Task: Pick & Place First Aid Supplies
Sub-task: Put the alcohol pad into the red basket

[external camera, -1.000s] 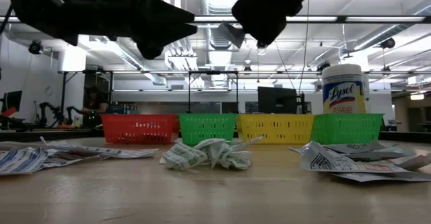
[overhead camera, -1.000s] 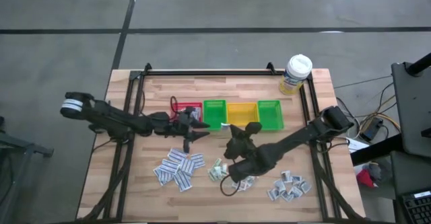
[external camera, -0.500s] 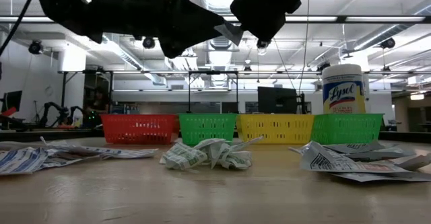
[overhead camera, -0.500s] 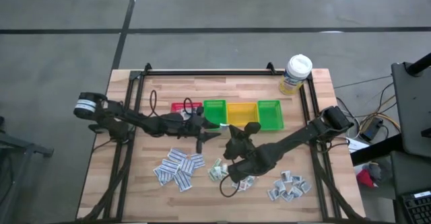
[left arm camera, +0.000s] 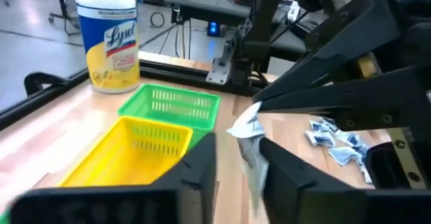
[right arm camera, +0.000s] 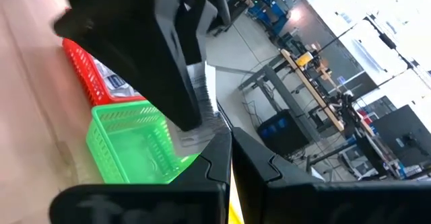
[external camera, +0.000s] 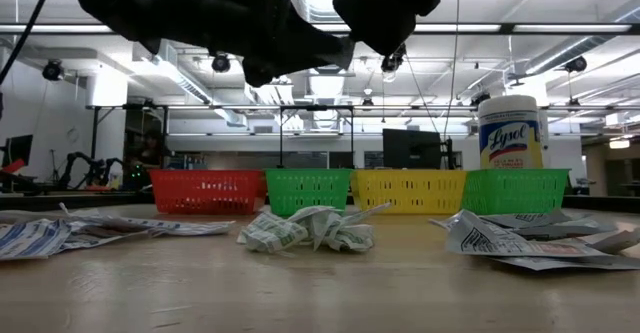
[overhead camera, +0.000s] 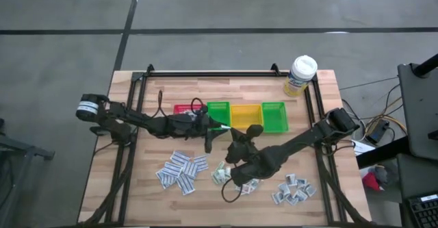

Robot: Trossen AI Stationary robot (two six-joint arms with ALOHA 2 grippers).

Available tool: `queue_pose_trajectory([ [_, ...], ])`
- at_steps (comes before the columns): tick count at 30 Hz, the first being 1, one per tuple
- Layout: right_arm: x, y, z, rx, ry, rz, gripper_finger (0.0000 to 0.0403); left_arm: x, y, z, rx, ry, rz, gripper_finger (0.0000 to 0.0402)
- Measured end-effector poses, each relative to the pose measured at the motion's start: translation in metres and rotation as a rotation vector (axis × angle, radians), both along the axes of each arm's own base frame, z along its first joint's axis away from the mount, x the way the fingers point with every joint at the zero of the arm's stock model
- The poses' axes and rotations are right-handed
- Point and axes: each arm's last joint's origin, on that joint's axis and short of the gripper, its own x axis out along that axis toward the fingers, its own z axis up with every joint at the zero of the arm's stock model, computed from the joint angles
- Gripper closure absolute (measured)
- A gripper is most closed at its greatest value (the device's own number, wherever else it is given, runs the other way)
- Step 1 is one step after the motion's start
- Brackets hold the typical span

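Note:
One small white packet (left arm camera: pixel 248 135) of the first aid supplies hangs in the air in front of the left green bin (overhead camera: pixel 217 115). My right gripper (overhead camera: pixel 231 133), reaching in from the table's right, is shut on it. My left gripper (left arm camera: pixel 237 153) comes level from the table's left and is open, one finger on each side of the packet (right arm camera: pixel 204 93). More packets lie in heaps on the wood: flat strips (overhead camera: pixel 181 171), crumpled ones (overhead camera: pixel 220 173) and two more heaps (overhead camera: pixel 294 190). My right gripper pinches the packet's upper end (right arm camera: pixel 214 126) between its two shut fingertips, which come nearly level from the table's right. The packet is lifted clear of the table and hangs below the fingertips, between the left gripper's fingers. My left gripper: whether a finger touches the packet cannot be told.
A row of small bins stands behind the grippers: red (overhead camera: pixel 183 109) with some packets in it, green, yellow (overhead camera: pixel 245 116) and green (overhead camera: pixel 274 116). A white-capped bottle with a yellow label (overhead camera: pixel 301 74) stands at the far right corner. A black frame rail (overhead camera: pixel 212 73) edges the table.
My left gripper has travelled toward the table's right edge, from in front of the red bin up to the packet in my right gripper, so that its fingers now stand around the packet. The right gripper and the packet have stayed in place.

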Motion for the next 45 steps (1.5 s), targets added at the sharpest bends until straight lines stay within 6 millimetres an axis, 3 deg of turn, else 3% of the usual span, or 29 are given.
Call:
queue_pose_trajectory([
  [3,0.000,0.000,0.000,0.000,0.001,0.001,0.0395,0.001,0.000,0.001,-0.002,-0.002,-0.006,0.0381],
  [7,0.000,0.000,0.000,0.001,0.003,0.002,0.0394,0.000,0.000,0.000,-0.015,0.001,-0.004,0.0398],
  [17,-0.009,-0.004,-0.006,0.038,0.099,0.010,0.0391,-0.004,0.000,-0.002,-0.042,0.065,0.010,0.0401],
  [23,-0.027,-0.010,-0.010,0.063,0.110,-0.067,0.0356,-0.017,0.006,-0.003,-0.072,0.178,0.176,0.0401],
  [31,-0.047,-0.010,-0.011,0.135,0.171,-0.132,0.0322,-0.038,0.026,-0.005,-0.158,0.317,0.389,0.0401],
  [45,-0.071,0.004,-0.011,0.146,0.254,-0.135,0.0330,-0.062,0.061,-0.021,-0.304,0.542,0.565,0.0401],
])
